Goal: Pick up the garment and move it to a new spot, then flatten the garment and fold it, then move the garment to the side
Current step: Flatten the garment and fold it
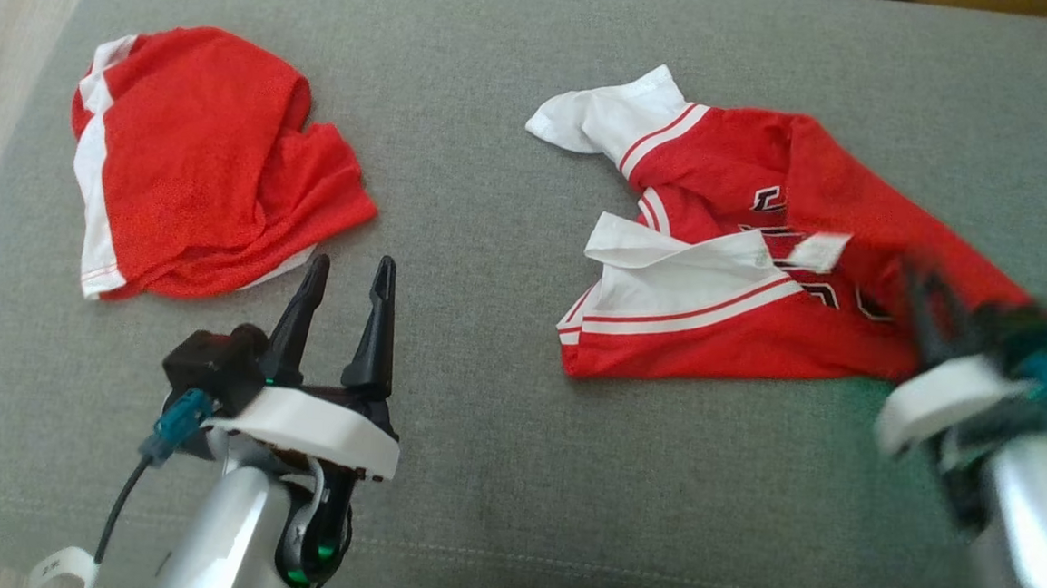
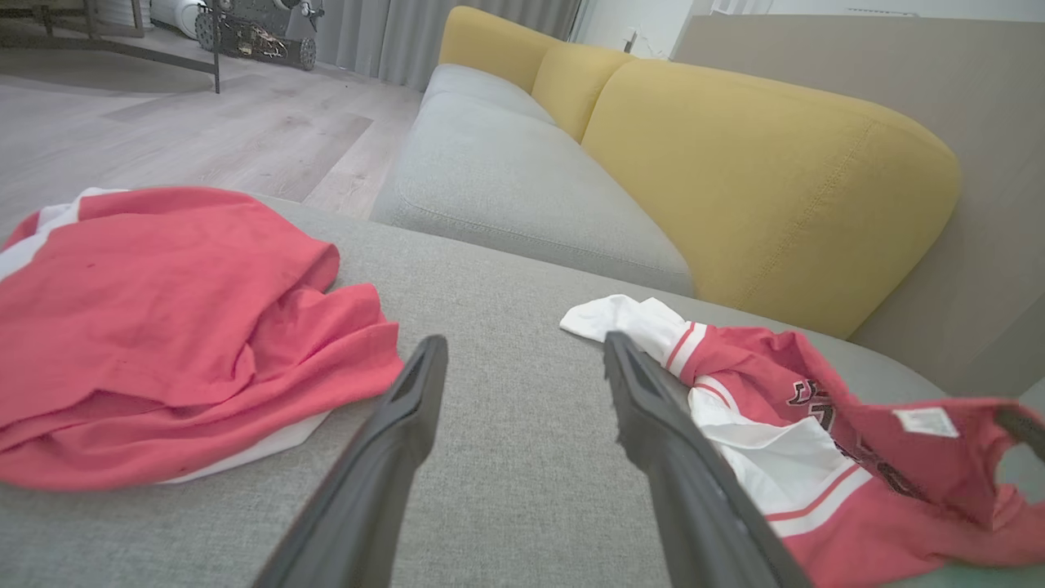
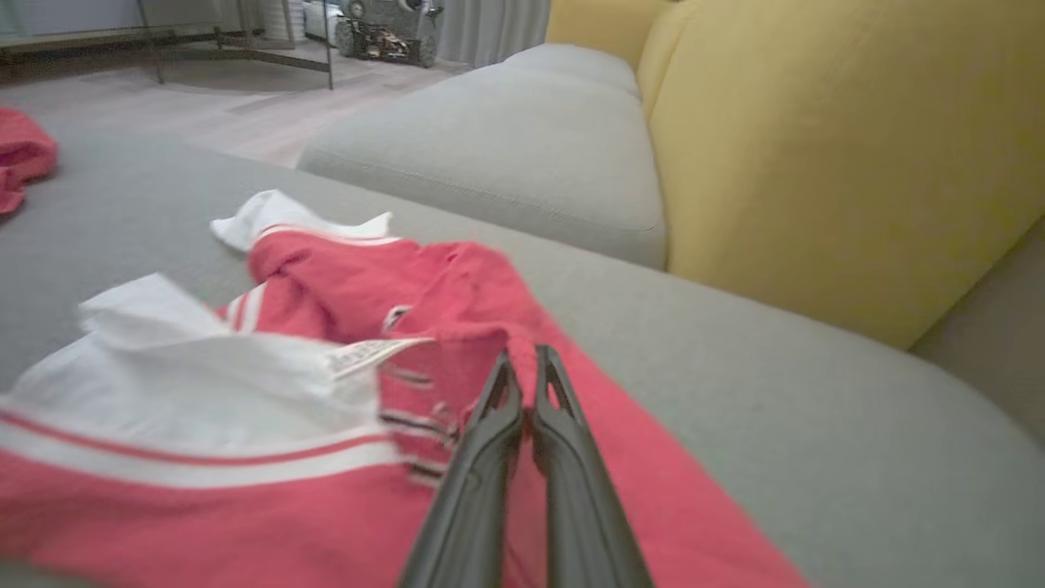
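The garment (image 1: 715, 278), a red jersey with white panels and dark lettering, lies crumpled on the right half of the grey cushion (image 1: 484, 346). My right gripper (image 1: 928, 301), blurred in the head view, is at the jersey's right end. In the right wrist view, the right gripper (image 3: 524, 359) is shut on a raised fold of the red cloth (image 3: 343, 286). My left gripper (image 1: 352, 265) stands open over bare cushion, just right of a second red garment. Through the left wrist view, the open left gripper (image 2: 524, 347) has the jersey (image 2: 759, 384) to its right, apart from it.
A second red and white garment (image 1: 195, 165) lies bunched at the left of the cushion, also seen as a heap (image 2: 163, 327). A yellow backrest (image 2: 775, 188) and a grey seat (image 2: 506, 180) stand beyond. Wooden floor (image 2: 163, 131) lies past the cushion's left edge.
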Controlling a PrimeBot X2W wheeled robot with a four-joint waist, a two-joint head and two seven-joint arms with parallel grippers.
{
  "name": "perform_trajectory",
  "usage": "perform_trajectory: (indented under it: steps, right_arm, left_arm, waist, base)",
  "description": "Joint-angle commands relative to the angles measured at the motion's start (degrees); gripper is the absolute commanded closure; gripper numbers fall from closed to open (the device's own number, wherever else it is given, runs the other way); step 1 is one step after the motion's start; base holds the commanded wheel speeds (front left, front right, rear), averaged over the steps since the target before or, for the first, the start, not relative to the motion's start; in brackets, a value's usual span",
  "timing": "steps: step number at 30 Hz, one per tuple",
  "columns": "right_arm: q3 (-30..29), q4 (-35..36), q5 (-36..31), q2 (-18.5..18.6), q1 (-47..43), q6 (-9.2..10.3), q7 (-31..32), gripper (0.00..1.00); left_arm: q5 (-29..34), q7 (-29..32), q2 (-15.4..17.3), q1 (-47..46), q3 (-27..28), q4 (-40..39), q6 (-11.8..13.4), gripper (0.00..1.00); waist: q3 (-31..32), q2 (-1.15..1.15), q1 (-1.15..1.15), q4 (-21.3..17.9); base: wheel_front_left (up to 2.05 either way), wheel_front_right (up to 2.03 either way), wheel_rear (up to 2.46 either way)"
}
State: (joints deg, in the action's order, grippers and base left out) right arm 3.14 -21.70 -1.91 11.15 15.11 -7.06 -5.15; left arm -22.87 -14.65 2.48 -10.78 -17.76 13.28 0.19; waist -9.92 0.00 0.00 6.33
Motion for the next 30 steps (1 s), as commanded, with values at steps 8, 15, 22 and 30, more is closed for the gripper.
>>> perform_trajectory:
  steps: [8,15,22,30]
  right_arm:
    - [-0.8,2.1,2.7,14.3,19.4,-0.43,8.7,1.0]
    - [-1.6,-8.3,2.2,21.5,31.9,-0.43,9.9,1.0]
    - [-3.6,-19.5,-1.8,23.0,39.3,-0.43,8.5,0.85]
    - [-7.1,-28.8,-5.9,20.3,40.7,-0.43,4.5,0.0]
  left_arm:
    - [-0.4,-0.3,0.4,-4.5,0.1,-2.4,-0.5,0.0]
    - [-1.0,-0.3,0.4,-6.6,-1.5,-2.2,-0.8,0.0]
    - [-1.3,-0.3,0.4,-7.3,-2.2,-2.1,-0.9,0.0]
    - [-1.2,-0.3,0.4,-7.3,-2.4,-1.8,-0.3,0.0]
  waist:
    - [-5.3,0.0,0.0,1.3]
    - [-8.9,0.0,0.0,4.5]
    - [-10.2,0.0,0.0,6.8]
    - [-8.5,0.0,0.0,6.8]
  base:
    - [0.0,0.0,0.0]
    - [0.0,0.0,0.0]
    - [0.0,0.0,0.0]
    - [0.0,0.0,0.0]
